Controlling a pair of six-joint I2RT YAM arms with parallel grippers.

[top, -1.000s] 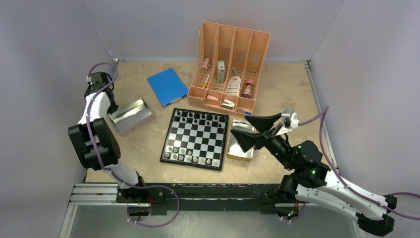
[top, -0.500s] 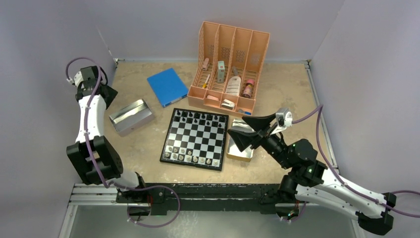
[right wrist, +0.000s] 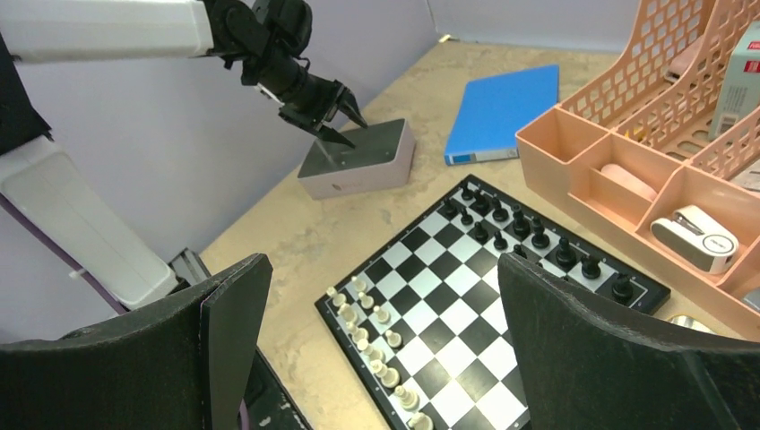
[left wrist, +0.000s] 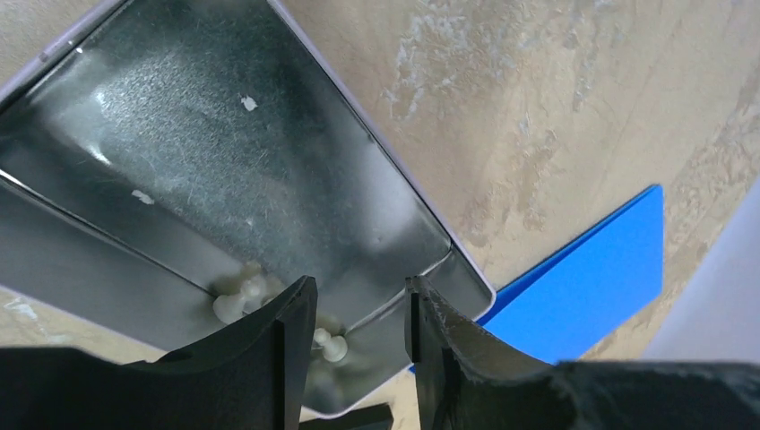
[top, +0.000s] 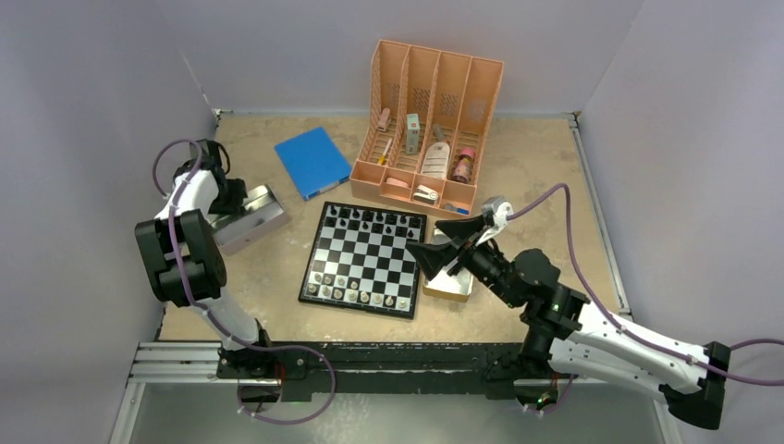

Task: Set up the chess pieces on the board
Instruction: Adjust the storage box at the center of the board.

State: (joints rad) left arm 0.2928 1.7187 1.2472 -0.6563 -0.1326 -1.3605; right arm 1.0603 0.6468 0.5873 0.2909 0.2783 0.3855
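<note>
- Top external view: board [top: 365, 261] mid-table, black chess pieces [top: 370, 218] along its 12 o'clock edge, pale ones along 6 o'clock; middle ranks look bare, so setup seems partly done.
- Left wrist view alone shows pale pieces [left wrist: 240, 296] lying in the metal tray [left wrist: 224, 161], 10 o'clock of the board; left gripper [left wrist: 358, 331] jaws parted, empty, over them.
- Right wrist view: right gripper [right wrist: 384, 278] spread wide, holding nothing.

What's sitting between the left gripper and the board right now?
The left gripper hangs over the metal tray; past its rim, only bare tabletop reaches the board. Top and right wrist views both show it.
</note>
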